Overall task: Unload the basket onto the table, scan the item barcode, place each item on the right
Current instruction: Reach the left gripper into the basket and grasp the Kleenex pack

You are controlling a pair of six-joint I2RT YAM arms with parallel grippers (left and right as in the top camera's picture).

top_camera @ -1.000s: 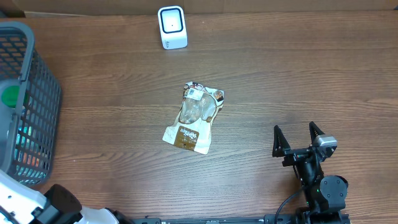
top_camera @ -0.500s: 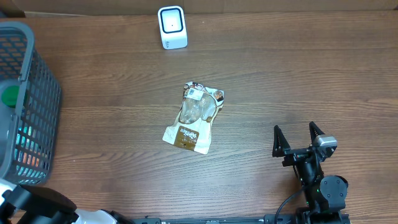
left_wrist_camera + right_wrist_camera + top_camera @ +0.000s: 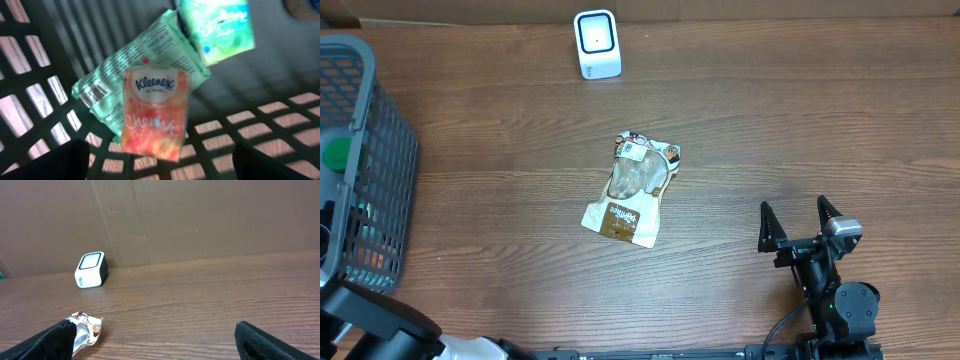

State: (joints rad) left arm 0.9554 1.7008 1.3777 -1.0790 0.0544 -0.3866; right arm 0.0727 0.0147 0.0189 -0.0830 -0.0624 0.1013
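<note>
the snack pouch (image 3: pixel 632 190) lies flat near the middle of the wooden table (image 3: pixel 800 110), touched by neither arm. its clear end with a small white label points toward the far edge and its brown printed end points toward the robot. the white scanner (image 3: pixel 597 44) stands at the far edge, well apart from the pouch, just in front of a cardboard wall (image 3: pixel 200 220).

the right pincer (image 3: pixel 793 206) is held well above the near right of the table, well apart from the pouch. its two fingers (image 3: pixel 55 340) are spread wide with nothing between them, and they point toward the scanner.

a grey plastic basket (image 3: pixel 380 150) stands at the left edge. the left pincer (image 3: pixel 157 152) hangs over its inside, jaws wide apart and holding nothing. only the two dark fingertips (image 3: pixel 55 160) show, at the bottom corners of the wrist view. below it an orange tissue pack (image 3: pixel 156 112) lies on top of a green packet (image 3: pixel 135 65), whose barcode shows at its left end. a green and white tissue pack (image 3: pixel 217 27) lies just beyond them, overlapping the green packet's far end.
</note>
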